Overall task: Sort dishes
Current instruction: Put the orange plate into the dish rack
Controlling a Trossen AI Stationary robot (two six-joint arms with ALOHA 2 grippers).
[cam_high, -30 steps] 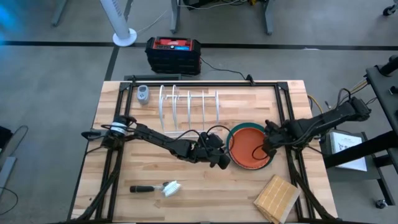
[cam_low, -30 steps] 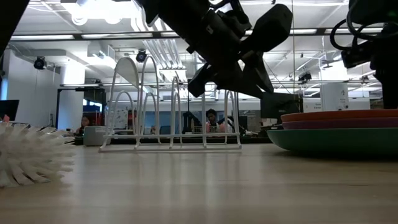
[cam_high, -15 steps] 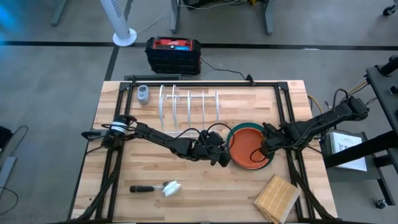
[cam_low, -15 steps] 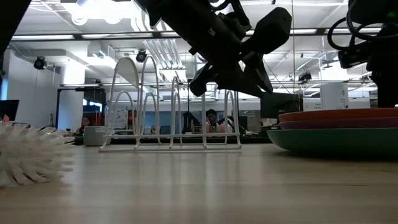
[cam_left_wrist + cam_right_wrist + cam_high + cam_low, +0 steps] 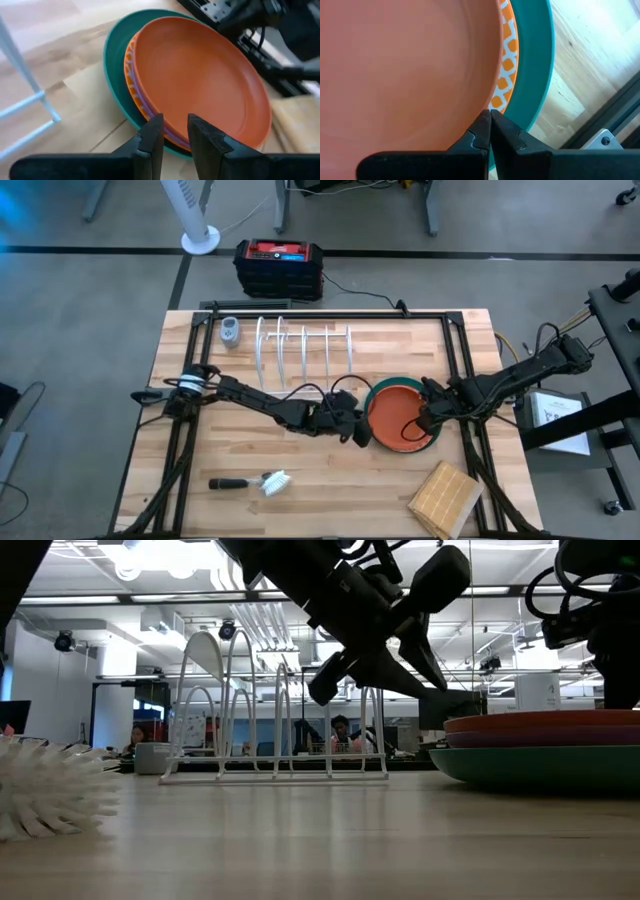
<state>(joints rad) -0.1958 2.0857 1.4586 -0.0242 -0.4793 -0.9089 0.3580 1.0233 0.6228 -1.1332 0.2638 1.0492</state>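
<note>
Orange plate (image 5: 402,416) lies flat atop the stack, left end effector (image 5: 174,134) slightly parted and empty, right end effector (image 5: 490,124) closed

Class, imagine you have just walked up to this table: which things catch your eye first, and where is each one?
The stack of plates on the table's right half: the orange plate on top, the teal-green plate at the bottom. The left gripper is at the stack's left edge and the right gripper at its right. Behind them stands the white wire rack.
</note>
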